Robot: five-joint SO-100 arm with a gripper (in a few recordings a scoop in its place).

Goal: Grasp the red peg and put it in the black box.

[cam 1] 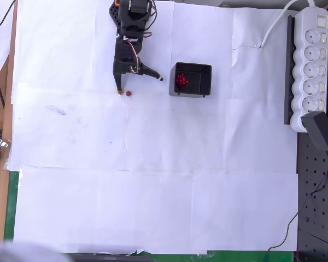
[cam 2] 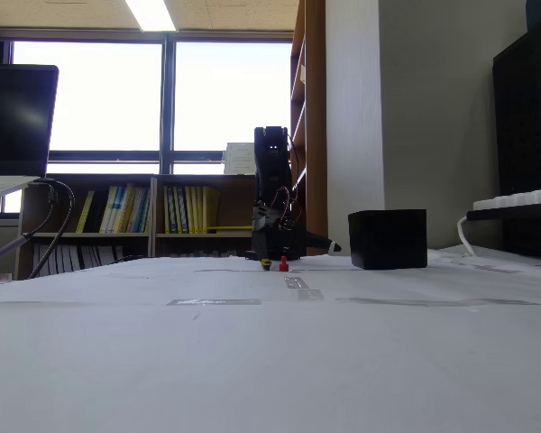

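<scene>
The red peg (cam 1: 128,93) is a tiny dark-red dot on the white paper; the fixed view shows the red peg (cam 2: 283,264) standing upright on the table. My black gripper (cam 1: 140,85) hangs just above it in the overhead view, open, one fingertip (cam 1: 119,90) left of the peg and the other fingertip (cam 1: 160,78) spread out to the right. The peg lies between the jaws, near the left one, untouched. The black box (cam 1: 191,79) sits right of the gripper with a clump of red pieces (cam 1: 181,81) inside. In the fixed view the gripper (cam 2: 298,255) is low beside the black box (cam 2: 388,239).
A long white power strip (cam 1: 312,65) with a cable lies at the right edge beside a black perforated board (cam 1: 317,207). White paper sheets (cam 1: 153,180) cover the table below and left of the arm. A wooden table edge (cam 1: 5,131) runs down the left.
</scene>
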